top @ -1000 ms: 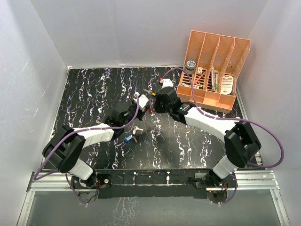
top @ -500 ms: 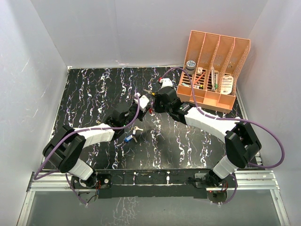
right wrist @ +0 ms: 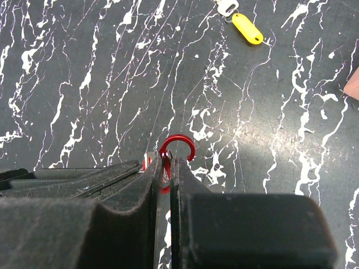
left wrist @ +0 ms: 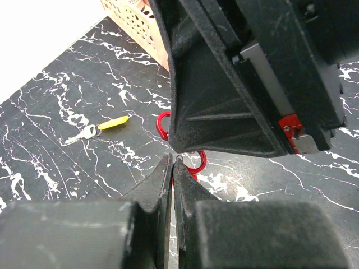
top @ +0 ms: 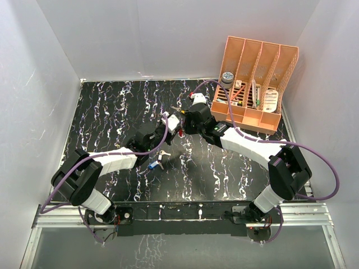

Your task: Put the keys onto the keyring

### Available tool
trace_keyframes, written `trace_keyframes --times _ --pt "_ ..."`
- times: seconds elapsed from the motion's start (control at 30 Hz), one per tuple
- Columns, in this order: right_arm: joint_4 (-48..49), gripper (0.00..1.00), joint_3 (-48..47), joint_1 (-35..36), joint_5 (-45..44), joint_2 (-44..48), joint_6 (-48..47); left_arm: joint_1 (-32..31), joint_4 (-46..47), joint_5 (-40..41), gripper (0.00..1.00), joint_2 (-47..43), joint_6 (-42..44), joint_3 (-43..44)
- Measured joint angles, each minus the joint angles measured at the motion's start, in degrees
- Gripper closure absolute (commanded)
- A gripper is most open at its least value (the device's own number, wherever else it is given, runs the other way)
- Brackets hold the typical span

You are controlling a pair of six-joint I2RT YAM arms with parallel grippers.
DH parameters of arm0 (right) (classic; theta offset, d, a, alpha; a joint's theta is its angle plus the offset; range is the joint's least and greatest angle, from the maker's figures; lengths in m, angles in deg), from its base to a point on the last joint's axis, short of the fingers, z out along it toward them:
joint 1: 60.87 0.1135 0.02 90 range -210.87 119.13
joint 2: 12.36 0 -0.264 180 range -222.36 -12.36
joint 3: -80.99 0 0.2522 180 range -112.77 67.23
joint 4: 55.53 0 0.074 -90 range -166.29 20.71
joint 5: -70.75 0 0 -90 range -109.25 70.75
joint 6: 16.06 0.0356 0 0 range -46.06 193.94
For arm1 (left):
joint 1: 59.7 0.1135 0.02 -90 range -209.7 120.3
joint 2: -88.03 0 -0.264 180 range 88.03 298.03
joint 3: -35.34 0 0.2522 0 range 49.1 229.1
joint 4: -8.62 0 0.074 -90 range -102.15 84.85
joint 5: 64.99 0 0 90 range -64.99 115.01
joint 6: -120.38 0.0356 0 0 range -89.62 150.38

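Note:
The red keyring (right wrist: 178, 144) is a thin open loop sticking out from between my right gripper's (right wrist: 166, 163) shut jaws, well above the marble table. It also shows in the left wrist view (left wrist: 197, 163), under the right gripper's black body. My left gripper (left wrist: 172, 161) is shut with its tips right against the ring; a thin red sliver shows between its jaws, seemingly a red-headed key. In the top view the two grippers, left (top: 175, 126) and right (top: 184, 124), meet tip to tip. A yellow-headed key (right wrist: 247, 28) lies beyond them. A blue-headed key (top: 152, 165) and a silver key (top: 161, 153) lie nearer.
An orange slotted organizer (top: 255, 84) holding small items stands at the back right, its corner visible in the left wrist view (left wrist: 132, 22). White walls close in the black marble table (top: 112, 112) on three sides.
The left gripper has moved slightly right and forward until its tips meet the right gripper's. The right arm has barely moved. The keys on the table have not moved.

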Motion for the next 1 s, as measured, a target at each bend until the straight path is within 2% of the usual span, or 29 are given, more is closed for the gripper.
trace_keyframes --times 0.63,0.7,0.73,0.77,0.83,0.93,1.0 --pt "-0.3 1.00 0.0 0.0 -1.3 0.0 0.2 -1.4 -1.1 -0.2 1.00 -0.1 0.8 0.0" --pt "-0.3 1.00 0.0 0.0 -1.5 0.0 0.3 -1.4 -1.2 -0.2 0.89 -0.1 0.7 0.0" --pt "-0.3 1.00 0.0 0.0 -1.6 0.1 0.4 -1.4 -1.3 -0.1 0.77 -0.1 0.7 0.0" --pt "-0.2 1.00 0.1 0.0 -1.8 0.2 0.7 -1.4 -1.6 -0.1 0.69 -0.1 0.4 0.0" --pt "0.0 1.00 0.2 0.0 -2.1 0.6 1.1 -1.5 -2.1 0.0 0.60 -0.2 0.3 0.0" --pt "1.6 1.00 1.2 0.0 -3.1 2.1 1.7 -1.6 -2.4 0.6 0.50 -0.5 -0.3 0.0" --pt "2.4 1.00 2.1 0.0 -3.7 3.2 1.9 -1.7 -2.4 0.9 0.48 -1.2 -0.6 -0.2"
